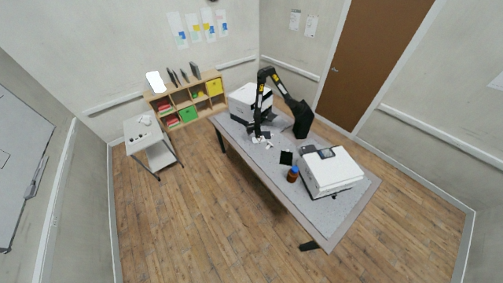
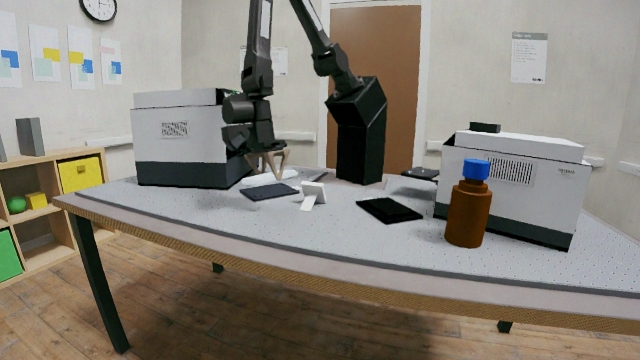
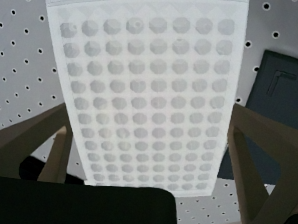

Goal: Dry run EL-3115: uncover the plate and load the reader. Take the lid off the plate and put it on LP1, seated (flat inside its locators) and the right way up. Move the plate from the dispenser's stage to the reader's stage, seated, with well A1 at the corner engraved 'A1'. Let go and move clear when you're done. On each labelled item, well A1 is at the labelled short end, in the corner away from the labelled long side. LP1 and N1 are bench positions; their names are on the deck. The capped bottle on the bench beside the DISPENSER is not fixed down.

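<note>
Between jaws, plate [image 1: 256, 141] [image 2: 265, 178] [image 3: 148, 92], long sides toward them
</note>
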